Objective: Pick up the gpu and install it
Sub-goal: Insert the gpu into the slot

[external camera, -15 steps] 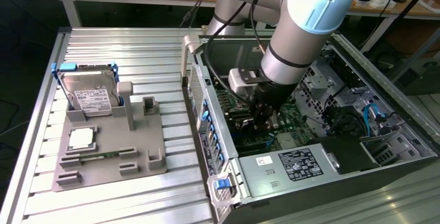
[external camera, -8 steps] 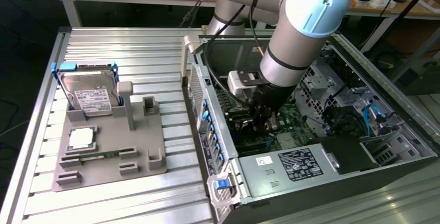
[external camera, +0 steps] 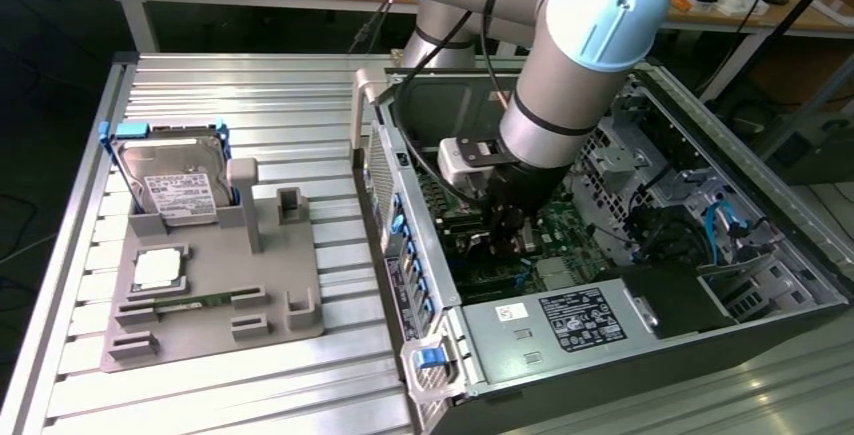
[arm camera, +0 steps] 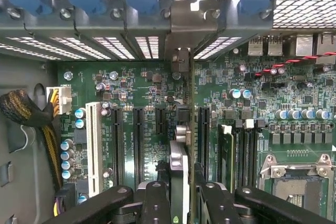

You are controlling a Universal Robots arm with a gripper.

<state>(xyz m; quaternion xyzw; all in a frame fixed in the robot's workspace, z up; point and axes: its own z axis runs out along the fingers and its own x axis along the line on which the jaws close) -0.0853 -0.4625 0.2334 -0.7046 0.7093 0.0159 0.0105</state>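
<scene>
Gpu [arm camera: 179, 182] stands on edge, clamped between the narrowed fingers of the gripper [arm camera: 181, 203], inside the open computer case [external camera: 801, 255] above the green motherboard [arm camera: 147, 129], with slots at 12 o'clock.

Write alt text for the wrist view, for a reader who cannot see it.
The gripper holds the gpu edge-on between its jaws, standing upright over the green motherboard inside the computer case. The card's metal bracket reaches toward the case's rear slot openings, with black expansion slots on either side.
</scene>
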